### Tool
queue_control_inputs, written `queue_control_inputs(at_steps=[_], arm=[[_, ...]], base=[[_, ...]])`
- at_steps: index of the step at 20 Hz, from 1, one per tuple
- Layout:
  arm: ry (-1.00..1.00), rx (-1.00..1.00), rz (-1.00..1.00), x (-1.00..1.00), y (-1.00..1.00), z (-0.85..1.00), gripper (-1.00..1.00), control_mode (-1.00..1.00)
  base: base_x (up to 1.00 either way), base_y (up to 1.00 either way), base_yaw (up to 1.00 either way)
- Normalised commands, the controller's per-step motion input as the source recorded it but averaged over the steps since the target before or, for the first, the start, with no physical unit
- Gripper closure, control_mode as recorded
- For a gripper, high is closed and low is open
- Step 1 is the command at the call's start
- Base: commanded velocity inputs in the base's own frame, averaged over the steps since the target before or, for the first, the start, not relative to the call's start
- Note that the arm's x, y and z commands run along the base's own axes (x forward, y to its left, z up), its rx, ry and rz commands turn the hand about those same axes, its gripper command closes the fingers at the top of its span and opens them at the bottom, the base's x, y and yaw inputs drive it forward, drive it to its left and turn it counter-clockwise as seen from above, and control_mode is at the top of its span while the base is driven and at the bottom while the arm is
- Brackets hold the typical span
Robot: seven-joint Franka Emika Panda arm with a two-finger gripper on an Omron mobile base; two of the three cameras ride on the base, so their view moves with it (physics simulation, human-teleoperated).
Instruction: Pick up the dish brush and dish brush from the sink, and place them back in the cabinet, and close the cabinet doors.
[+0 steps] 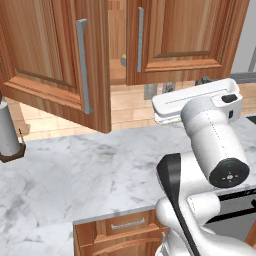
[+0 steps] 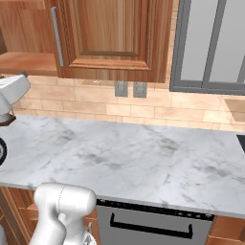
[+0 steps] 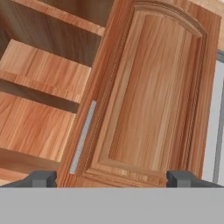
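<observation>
Doors first: only the left cabinet door stands open. In the left base view the left door [image 1: 55,60] swings far out toward the camera, leaving a gap onto the cabinet [image 1: 117,45] interior, while the right door is closed. Through that gap a small object [image 1: 123,60] sits on the lower shelf — possibly one brush, but it is too small to tell. Neither brush can be made out for certain, and the sink is not visible from where the base stands.

The tool [image 3: 111,180] is spread about as wide as it goes and holds nothing — its two dark fingertips [image 3: 40,179] frame bare air in the hand view. It faces the panel of the right door, whose silver handle [image 3: 83,136] runs just beside the left fingertip, with the shelves [image 3: 39,70] showing bare wood to the left.

Judging by this, the carrying part looks finished or nearly so: the tool is empty, and the arm is up at the cabinet rather than down at the bench [image 1: 90,165]. What remains appears to be the closing — the right door is already shut, and only the wide-swung left door is left to close. Whether both brushes really lie inside cannot be confirmed here.
</observation>
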Motion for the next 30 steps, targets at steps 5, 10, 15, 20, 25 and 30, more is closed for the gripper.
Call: queue_control_inputs(at_steps=[5,10,15,20,25,30], arm=[[0.01,0.00,-0.05,-0.43,0.04,0.02,-1.00,-1.00],[0.00,0.00,0.00,-0.15,0.18,0.00,-1.00,-1.00],[0.00,0.00,0.00,-0.16,0.20,0.00,-1.00,-1.00],[0.00,0.00,0.00,-0.19,0.23,0.00,-1.00,-1.00],[-0.02,0.00,0.00,-0.25,0.28,0.00,-1.00,-1.00],[0.00,0.00,0.08,-0.22,0.30,0.00,-1.00,-1.00]], base=[[0.00,0.00,0.00],[0.00,0.00,0.00],[0.00,0.00,0.00],[0.00,0.00,0.00],[0.00,0.00,0.00],[0.00,0.00,0.00]])
